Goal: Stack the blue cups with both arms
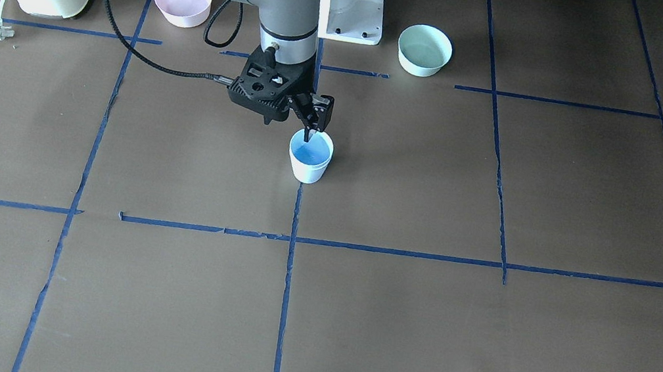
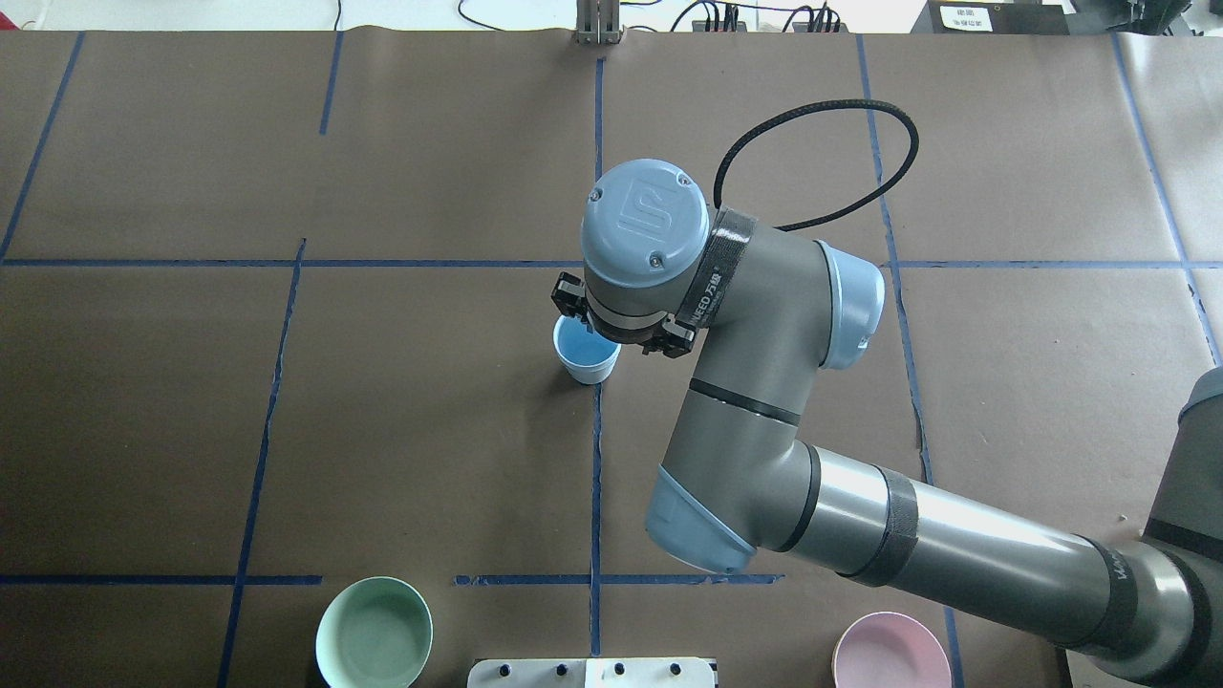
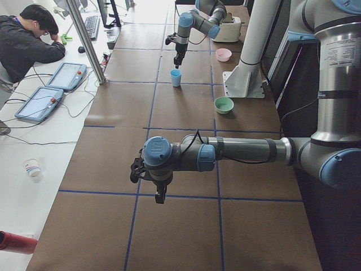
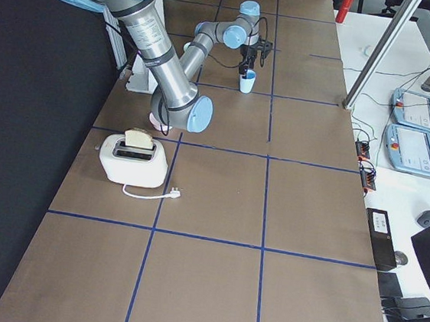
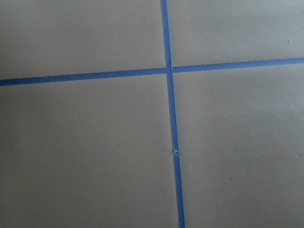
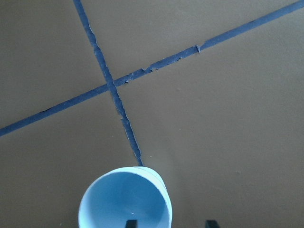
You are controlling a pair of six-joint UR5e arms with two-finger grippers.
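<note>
cups (image 1: 309,157) look nested, just under right pincer (image 6: 171,223) | jaws apart astride rim | left pincer (image 3: 160,199): cannot tell | remaining: likely only retreat

Cups (image 1: 309,157) nested; bowls (image 1: 182,1) (image 1: 424,50) flanking pedestal (image 1: 354,3)

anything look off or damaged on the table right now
Only the blue tape stands out: it is frayed and broken in places close to the blue cups. The cups stand upright and appear nested, with nothing spilled.

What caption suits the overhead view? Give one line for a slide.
Right gripper hangs over the nested blue cups at mid-table; green bowl and pink bowl sit near the base.
</note>
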